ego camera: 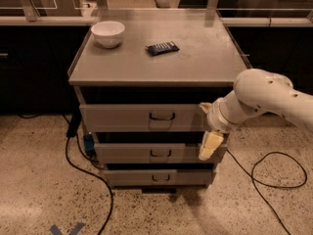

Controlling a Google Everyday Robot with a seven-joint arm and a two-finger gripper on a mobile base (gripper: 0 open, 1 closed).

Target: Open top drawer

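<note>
- Well, the one camera view looks down at a grey cabinet (146,70) with three drawers.
- The top drawer (122,117) is the widest one. It sits right under the cabinet's flat top, and none of its inside shows.
- Its small dark handle (162,116) sits in the middle of its front.
- The gripper (203,130) is at the right end of the top drawer's front. It is to the right of the handle and not touching it.
- Its two pale fingers (210,146) are spread wide apart. One is up by the drawer's top corner and one hangs down over the middle drawer (146,153). They hold nothing.
- The fat white arm (264,99) comes in from the right.
- The bottom drawer (156,177) is the lowest one, near the floor.
- A white bowl (108,33) stands on the cabinet's top at the back left.
- A dark blue packet (163,48) lies to the bowl's right, not touching it.
- A black cable (93,175) runs over the speckled floor (34,180) on the left. Another cable (239,164) loops on the right.
</note>
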